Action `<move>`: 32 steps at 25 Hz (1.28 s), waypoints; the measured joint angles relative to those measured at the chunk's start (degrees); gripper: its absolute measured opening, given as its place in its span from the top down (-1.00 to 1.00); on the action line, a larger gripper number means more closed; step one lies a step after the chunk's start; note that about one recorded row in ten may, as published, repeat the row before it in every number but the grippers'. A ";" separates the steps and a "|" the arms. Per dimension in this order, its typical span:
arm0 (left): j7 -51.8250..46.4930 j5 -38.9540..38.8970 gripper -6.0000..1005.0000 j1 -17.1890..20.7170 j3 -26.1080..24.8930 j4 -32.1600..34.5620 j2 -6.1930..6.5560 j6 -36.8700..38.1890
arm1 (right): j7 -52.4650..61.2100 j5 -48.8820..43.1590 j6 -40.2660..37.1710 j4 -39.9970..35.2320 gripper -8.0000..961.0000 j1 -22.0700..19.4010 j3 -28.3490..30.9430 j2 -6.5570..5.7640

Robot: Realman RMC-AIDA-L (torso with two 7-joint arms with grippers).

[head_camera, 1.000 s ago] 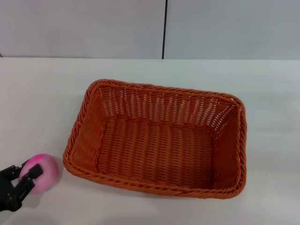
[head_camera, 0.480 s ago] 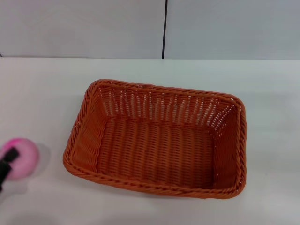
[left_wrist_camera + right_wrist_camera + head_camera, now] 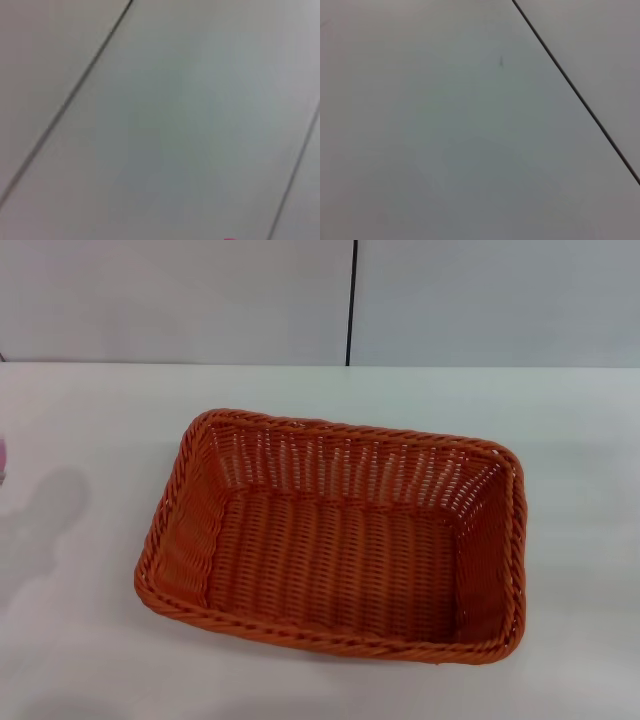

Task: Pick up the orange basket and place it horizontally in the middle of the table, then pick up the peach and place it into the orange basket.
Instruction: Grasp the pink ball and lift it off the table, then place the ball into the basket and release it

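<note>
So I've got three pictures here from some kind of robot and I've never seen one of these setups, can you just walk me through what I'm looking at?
This is a two-armed robot with a camera on its head and one on each wrist.

The head picture looks forward and down at a white table. On it sits the orange basket, a large woven tray lying flat near the middle, with nothing in it. At the far left edge of that picture a sliver of pink shows: that is the peach, almost out of frame, with a soft shadow on the table beside it.

The other two pictures come from the wrist cameras. Both show only plain grey surfaces with thin dark seams; the left one has a tiny pink speck at its edge.

Neither gripper appears in any picture, so what holds the peach cannot be seen.
</note>
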 joint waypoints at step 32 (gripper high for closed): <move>-7.70 2.20 0.35 -16.66 28.00 -5.90 -0.55 9.53 | -0.07 -0.11 0.62 0.92 0.04 0.56 -0.02 0.00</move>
